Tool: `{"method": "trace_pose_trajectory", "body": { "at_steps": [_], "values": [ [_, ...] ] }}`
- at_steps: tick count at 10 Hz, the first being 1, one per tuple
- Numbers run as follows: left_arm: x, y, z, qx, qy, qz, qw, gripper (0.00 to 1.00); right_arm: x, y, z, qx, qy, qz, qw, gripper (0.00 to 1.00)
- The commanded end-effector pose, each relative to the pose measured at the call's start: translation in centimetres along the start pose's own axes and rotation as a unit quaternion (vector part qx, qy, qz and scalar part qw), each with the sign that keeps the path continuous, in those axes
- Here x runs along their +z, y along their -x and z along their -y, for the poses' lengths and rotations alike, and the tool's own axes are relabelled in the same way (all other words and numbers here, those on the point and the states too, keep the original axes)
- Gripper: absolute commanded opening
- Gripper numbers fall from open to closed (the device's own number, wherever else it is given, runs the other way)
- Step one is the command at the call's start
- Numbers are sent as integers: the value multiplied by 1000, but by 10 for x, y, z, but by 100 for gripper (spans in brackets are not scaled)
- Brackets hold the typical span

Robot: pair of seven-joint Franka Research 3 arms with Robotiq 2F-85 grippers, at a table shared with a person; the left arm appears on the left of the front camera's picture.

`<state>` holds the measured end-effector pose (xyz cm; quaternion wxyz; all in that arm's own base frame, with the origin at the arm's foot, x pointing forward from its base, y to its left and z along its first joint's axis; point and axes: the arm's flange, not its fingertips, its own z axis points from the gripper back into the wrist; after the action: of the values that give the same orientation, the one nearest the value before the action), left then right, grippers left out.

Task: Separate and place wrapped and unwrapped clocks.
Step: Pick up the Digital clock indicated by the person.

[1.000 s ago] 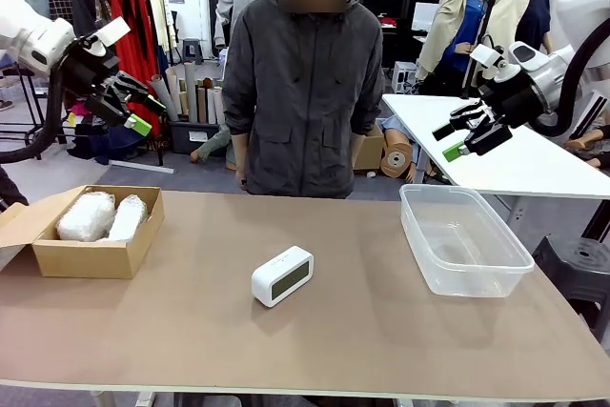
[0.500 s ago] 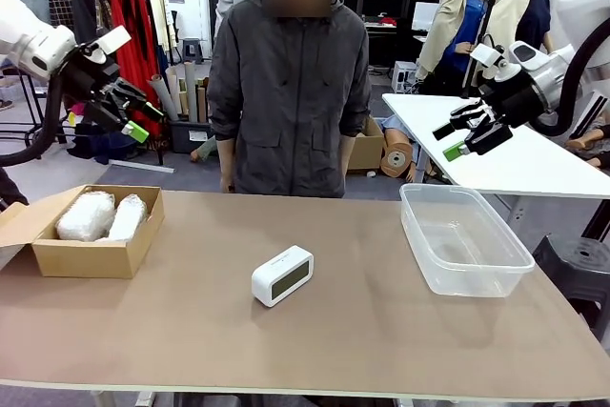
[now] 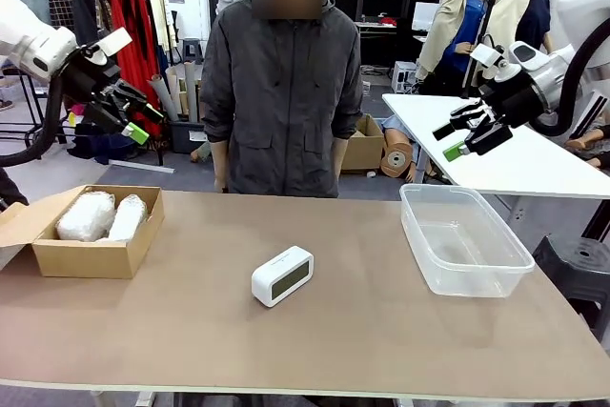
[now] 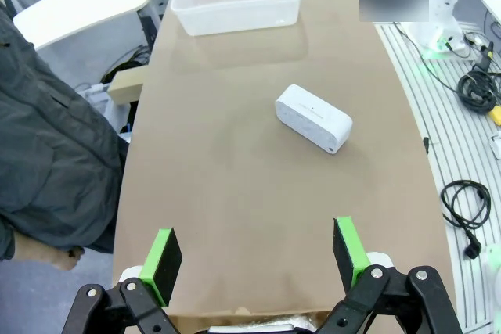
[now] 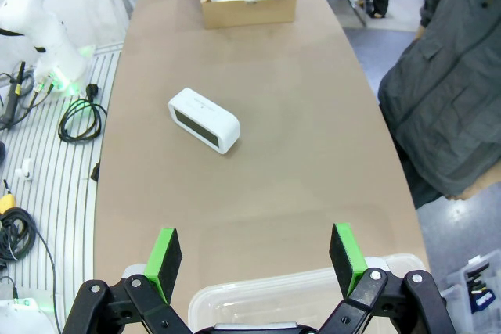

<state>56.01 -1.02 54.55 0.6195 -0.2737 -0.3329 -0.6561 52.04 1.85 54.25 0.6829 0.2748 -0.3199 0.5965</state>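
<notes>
Bare clock (image 3: 282,275) lies alone on the desk (image 3: 362,331). Left of it, two wrapped clocks (image 3: 86,215) sit in the cardboard box (image 3: 91,259). Right of it, the plastic tub (image 3: 467,278) holds nothing. Beyond and above, the left end effector (image 3: 143,121) and right end effector (image 3: 448,140) hang wide open, gripping nothing. Wrapped pair looks sorted; bare clock likely remains.

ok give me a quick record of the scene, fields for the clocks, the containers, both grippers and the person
bare clock: white, dark screen, resting near the middle of the table, apart from both containers
wrapped clocks: left bundle and right bundle, side by side in the cardboard box
cardboard box: open, table's left side
clear tub: table's right side, nothing in it
left gripper: open, raised, holding nothing
right gripper: open, raised, holding nothing
person: standing at the far edge, arms down
</notes>
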Motion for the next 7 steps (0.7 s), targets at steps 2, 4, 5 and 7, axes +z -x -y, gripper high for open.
{"method": "trace_pose_trajectory", "body": {
  "at_steps": [2,4,5,7],
  "values": [
    [2,-2,0,0,-3,5,1000,100,0,-1,-1,1,2,0,1000,100],
    [2,-2,0,0,-3,5,1000,100,0,-1,-1,1,2,0,1000,100],
    [2,-2,0,0,-3,5,1000,100,0,-1,-1,1,2,0,1000,100],
    [2,-2,0,0,-3,5,1000,100,0,-1,-1,1,2,0,1000,100]
  ]
}}
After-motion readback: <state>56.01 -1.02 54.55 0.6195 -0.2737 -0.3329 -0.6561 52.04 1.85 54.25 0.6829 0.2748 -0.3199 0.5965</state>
